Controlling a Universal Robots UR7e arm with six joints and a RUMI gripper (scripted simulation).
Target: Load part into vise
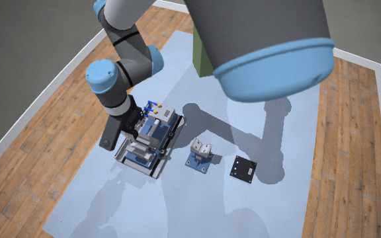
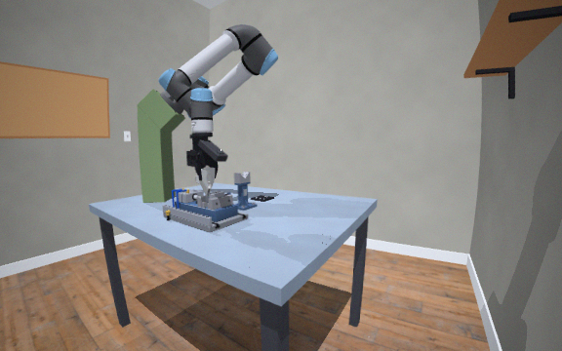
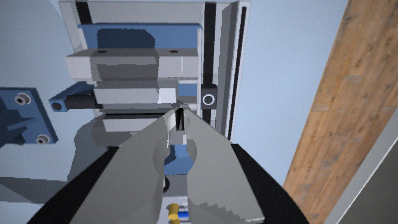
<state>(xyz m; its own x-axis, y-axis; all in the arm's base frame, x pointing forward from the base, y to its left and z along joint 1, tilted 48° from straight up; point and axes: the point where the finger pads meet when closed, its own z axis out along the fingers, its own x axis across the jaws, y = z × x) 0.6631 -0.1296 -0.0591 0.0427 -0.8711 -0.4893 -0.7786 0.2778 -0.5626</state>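
The vise (image 1: 155, 172) (image 2: 190, 216) (image 3: 241, 50) stands open. The grey part (image 1: 139, 147) (image 3: 127, 96) lies between its jaws, long side along the fixed jaw (image 3: 112, 70); any thin gap is hard to tell. Long lengthwise strips show on its upper side, but the slot is not clearly visible. The work stop (image 3: 82, 102) reaches the part's left end in the wrist view; contact is unclear. My gripper (image 1: 136, 138) (image 2: 207, 193) (image 3: 181, 109) is shut and empty, tips low beside the part's cylinder-side edge, near the end away from the stop. The infeed plate (image 1: 243, 169) holds no part.
The V-block (image 1: 201, 148) (image 2: 242, 178) stands empty on its blue pedestal beside the vise. Blue hoses (image 1: 149, 107) and yellow fittings (image 3: 173, 214) rise at the cylinder end of the vise. A green column (image 1: 201, 59) (image 2: 151, 156) stands at the back of the table.
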